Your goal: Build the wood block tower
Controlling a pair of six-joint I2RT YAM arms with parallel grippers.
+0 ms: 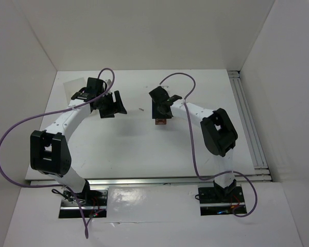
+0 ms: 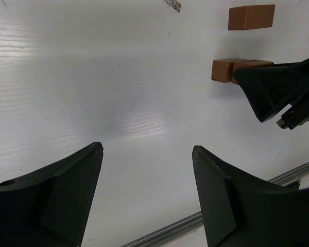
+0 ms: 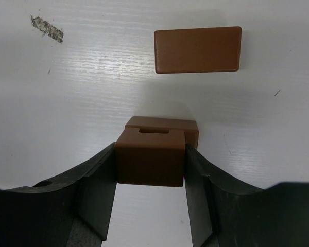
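room: worktop (image 2: 92, 77) ahead of left fingers (image 2: 67, 190); brick (image 3: 198, 49) ahead of right fingers (image 3: 95, 190).
left fingers: spread wide, holding nothing.
right fingers: clamped on cube (image 3: 150, 163), touching another block (image 3: 162, 123).

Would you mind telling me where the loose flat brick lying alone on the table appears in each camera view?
Top external: not visible.
Left wrist: the brick, top right corner.
Right wrist: upper right, beyond the jaws.
Shared landmark: the blocks at the right jaws, seen in all three.
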